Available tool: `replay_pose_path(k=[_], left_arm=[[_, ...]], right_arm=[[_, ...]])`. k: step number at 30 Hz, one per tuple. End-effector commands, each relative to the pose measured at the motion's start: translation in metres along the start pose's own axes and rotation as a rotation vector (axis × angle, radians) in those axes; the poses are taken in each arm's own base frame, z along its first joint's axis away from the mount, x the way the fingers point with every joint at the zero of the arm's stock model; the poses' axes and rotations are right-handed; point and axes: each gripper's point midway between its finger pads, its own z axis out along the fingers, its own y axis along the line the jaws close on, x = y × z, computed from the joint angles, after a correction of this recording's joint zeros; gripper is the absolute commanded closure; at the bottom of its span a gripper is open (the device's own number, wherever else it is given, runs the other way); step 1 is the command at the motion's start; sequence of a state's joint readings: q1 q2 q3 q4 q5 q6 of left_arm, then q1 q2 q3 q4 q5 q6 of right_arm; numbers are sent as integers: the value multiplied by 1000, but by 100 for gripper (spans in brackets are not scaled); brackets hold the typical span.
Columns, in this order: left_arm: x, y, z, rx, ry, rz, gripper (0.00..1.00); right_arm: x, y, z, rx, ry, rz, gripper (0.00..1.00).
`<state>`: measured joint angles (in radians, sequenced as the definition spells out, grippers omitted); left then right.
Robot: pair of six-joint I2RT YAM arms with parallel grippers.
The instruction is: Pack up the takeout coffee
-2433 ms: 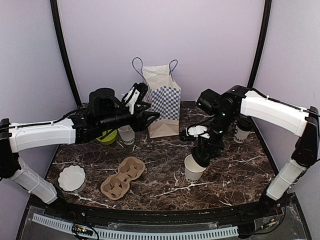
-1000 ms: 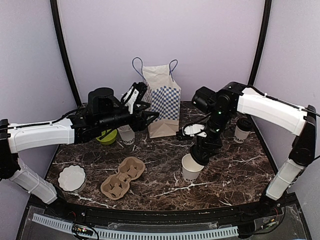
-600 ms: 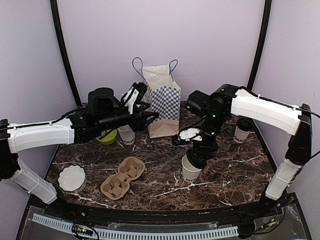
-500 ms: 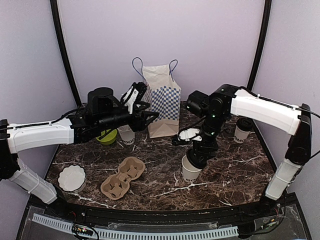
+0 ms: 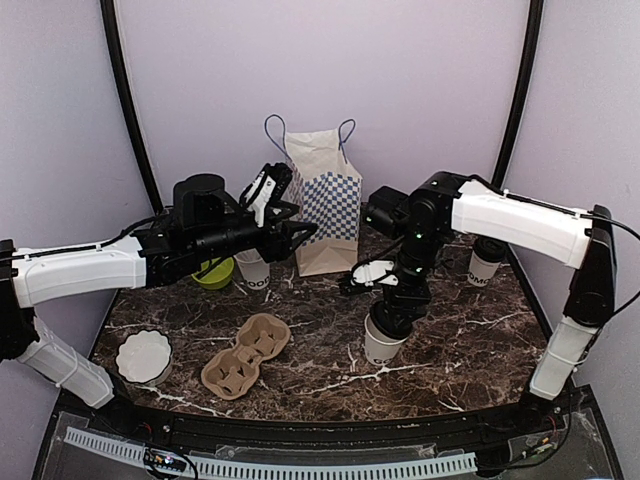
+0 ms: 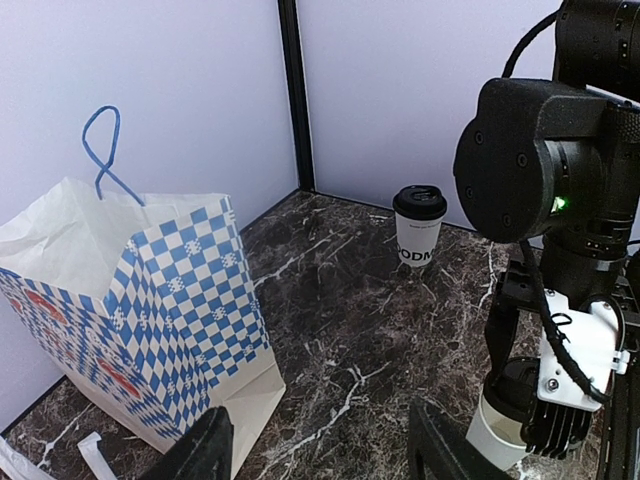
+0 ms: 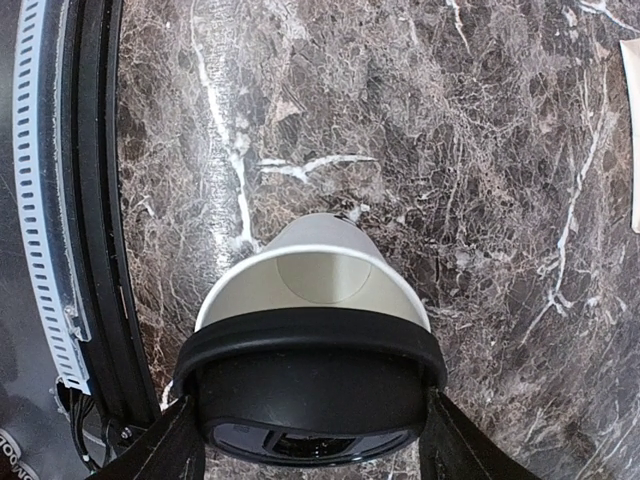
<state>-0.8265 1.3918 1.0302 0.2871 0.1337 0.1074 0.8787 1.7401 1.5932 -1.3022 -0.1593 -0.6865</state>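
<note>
In the centre right of the top view, the right hand (image 5: 389, 320) points straight down and grips a black lid (image 7: 310, 385) by its edge, one finger on each side. The lid covers the right part of the mouth of a white cup (image 5: 380, 346) standing on the bench (image 5: 470, 335). In the wrist view the rest of the mouth is uncovered and the cup's inner floor shows. A second cup (image 5: 486, 262), lidded and upright, stands at the right rear of the bench, well apart from the first. The left hand (image 5: 300, 232) hangs above the bench left of centre, fingers spread with nothing between them, its tips just beside the checked bag (image 5: 328, 215). A brown carrier (image 5: 245, 355) lies at lower left, apart from both cups.
</note>
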Motion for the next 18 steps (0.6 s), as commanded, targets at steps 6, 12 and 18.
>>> replay_pose_path(k=[6,12,18], left_arm=[[-5,1,-8,2,-13,14,39],[-1,3,-2,-8,13,-18,37],[20,7,11,-40,140,-204,37]], right_arm=[[-11,-2,-2,18,-13,-3,27],[-18,0,-26,57,-77,-17,5],[-13,-8,-47,124,-171,21,1]])
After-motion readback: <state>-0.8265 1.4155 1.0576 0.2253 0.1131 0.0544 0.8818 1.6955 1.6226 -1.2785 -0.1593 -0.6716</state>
